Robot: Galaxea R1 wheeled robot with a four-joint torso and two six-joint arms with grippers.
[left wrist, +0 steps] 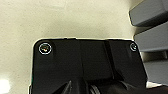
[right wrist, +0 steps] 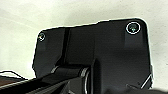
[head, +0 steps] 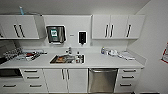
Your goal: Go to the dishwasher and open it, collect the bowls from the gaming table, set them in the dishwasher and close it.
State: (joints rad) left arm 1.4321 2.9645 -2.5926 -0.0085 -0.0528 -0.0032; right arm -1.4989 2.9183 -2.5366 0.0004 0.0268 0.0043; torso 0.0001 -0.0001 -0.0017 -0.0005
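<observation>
The dishwasher [head: 102, 80] faces me in the head view, a grey steel-coloured front under the white counter, right of the middle. Its door is closed, with a bar handle along the top. White cabinet doors stand to its left and white drawers to its right. The gaming table and the bowls are out of view. Both wrist views look down past the robot's dark plate onto a pale speckled floor.
A sink [head: 67, 59] with dishes sits in the counter [head: 100, 61] left of the dishwasher. A dish rack [head: 23, 54] stands at the left, small items at the right. Wall cabinets [head: 117, 26], a towel dispenser [head: 55, 34] and a white side wall [head: 155, 50] frame the kitchenette.
</observation>
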